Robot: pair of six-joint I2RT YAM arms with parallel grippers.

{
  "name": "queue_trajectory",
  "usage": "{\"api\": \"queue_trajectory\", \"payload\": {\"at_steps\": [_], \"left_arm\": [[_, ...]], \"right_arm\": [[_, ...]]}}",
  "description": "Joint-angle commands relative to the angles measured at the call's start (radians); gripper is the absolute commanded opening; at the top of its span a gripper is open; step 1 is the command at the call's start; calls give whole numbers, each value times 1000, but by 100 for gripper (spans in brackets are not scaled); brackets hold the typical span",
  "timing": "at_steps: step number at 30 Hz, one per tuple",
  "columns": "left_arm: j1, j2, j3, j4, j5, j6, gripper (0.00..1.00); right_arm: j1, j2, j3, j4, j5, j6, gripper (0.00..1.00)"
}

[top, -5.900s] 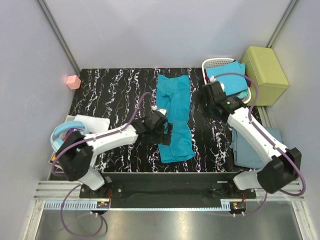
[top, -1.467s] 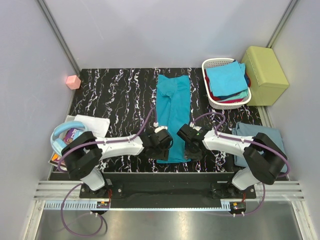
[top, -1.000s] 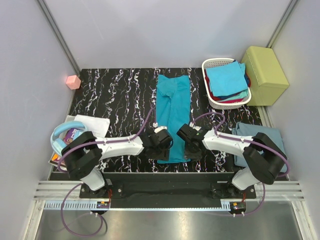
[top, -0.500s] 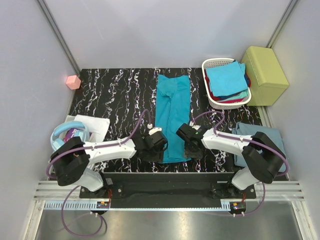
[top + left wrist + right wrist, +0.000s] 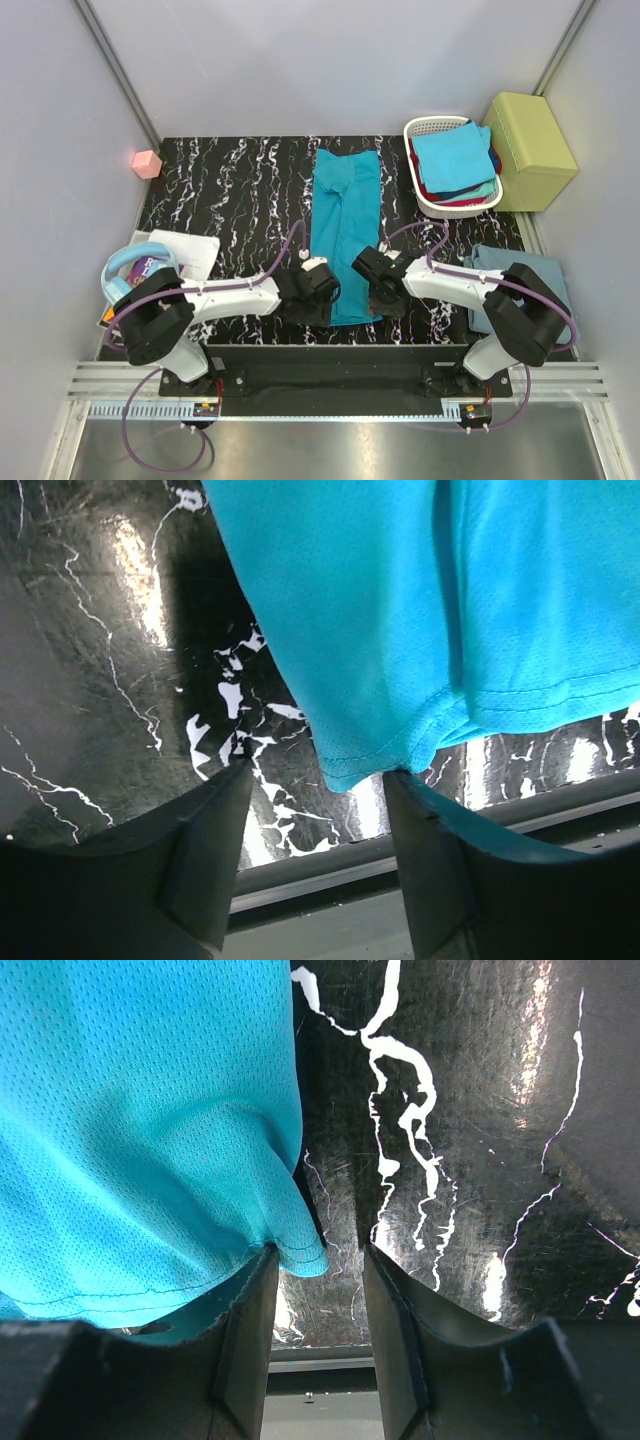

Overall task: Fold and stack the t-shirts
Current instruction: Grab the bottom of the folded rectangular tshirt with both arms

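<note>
A large teal t-shirt (image 5: 345,210), folded into a long strip, lies down the middle of the black marbled table (image 5: 230,190). My left gripper (image 5: 312,298) is open at the strip's near left corner (image 5: 350,765), which lies between the jaws (image 5: 320,772). My right gripper (image 5: 383,292) is open at the near right corner (image 5: 298,1248); there the left finger (image 5: 250,1330) touches the hem. A folded grey-blue t-shirt (image 5: 530,262) lies at the right edge. More t-shirts, a bright blue one (image 5: 455,155) on top, fill the white basket (image 5: 420,128).
A yellow-green padded box (image 5: 530,148) stands right of the basket. A pink cube (image 5: 147,163) sits at the far left corner. Blue headphones (image 5: 125,268) and papers (image 5: 190,250) lie at the left. The table's near edge rail (image 5: 330,855) runs just below both grippers.
Both arms have come to the shirt's near hem, the right one from the basket. Over the last second the left gripper has shifted slightly left and opened a little wider. The shirt lies as before.
</note>
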State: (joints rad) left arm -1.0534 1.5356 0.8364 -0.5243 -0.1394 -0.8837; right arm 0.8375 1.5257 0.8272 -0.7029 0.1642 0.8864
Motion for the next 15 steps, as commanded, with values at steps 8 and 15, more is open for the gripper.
{"api": "queue_trajectory", "payload": {"at_steps": [8, 15], "left_arm": [[-5, -64, 98, -45, -85, 26, 63], [-5, -152, 98, -92, -91, 12, 63]], "right_arm": [[-3, 13, 3, 5, 31, -1, 47], [-3, 17, 6, 6, 34, -4, 47]]}}
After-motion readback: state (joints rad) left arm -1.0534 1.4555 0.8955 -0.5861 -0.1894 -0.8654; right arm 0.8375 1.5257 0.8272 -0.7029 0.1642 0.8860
